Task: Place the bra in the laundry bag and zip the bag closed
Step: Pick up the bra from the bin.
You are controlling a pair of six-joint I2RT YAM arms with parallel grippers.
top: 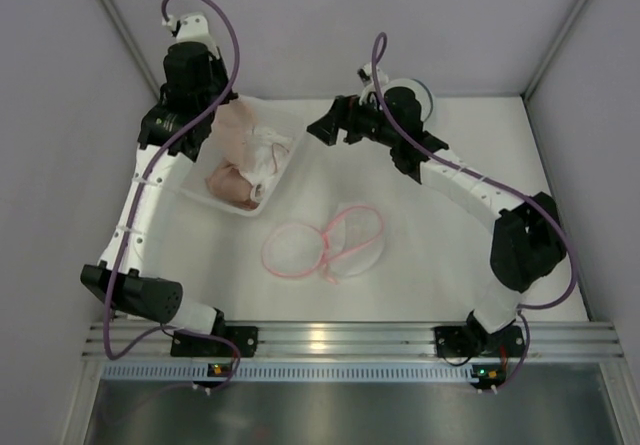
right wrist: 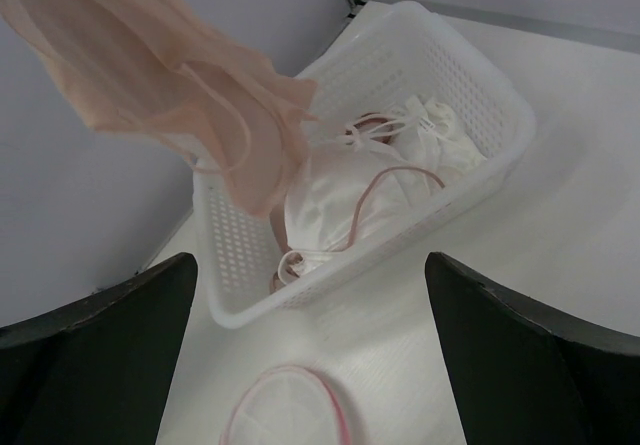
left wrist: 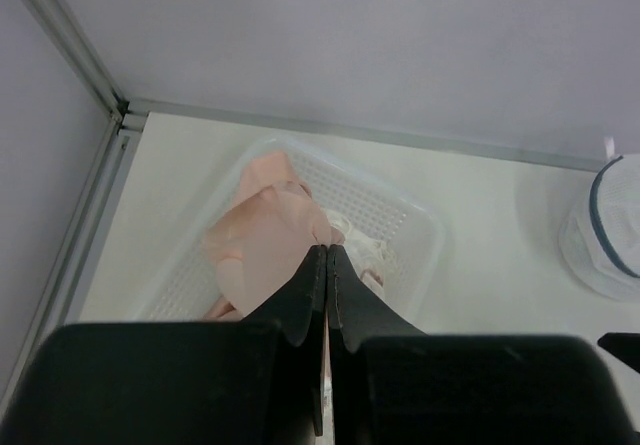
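Observation:
My left gripper (top: 222,108) (left wrist: 327,250) is shut on a peach bra (top: 240,130) (left wrist: 262,240) and holds it above the white basket (top: 197,194) (left wrist: 432,227). In the right wrist view that bra (right wrist: 170,75) hangs in the air at upper left, over the basket (right wrist: 505,150). The laundry bag (top: 335,240) (right wrist: 285,410), a flat white mesh pouch with a pink rim, lies open on the table in front of the basket. My right gripper (top: 318,130) (right wrist: 310,265) is open and holds nothing, just right of the basket, facing it.
More garments lie in the basket: a white bra (right wrist: 345,180) (top: 266,153) with pink straps and a pink one (top: 230,181). A second mesh bag with a blue rim (left wrist: 610,230) (top: 418,91) stands by the back wall. Walls close in the left, back and right.

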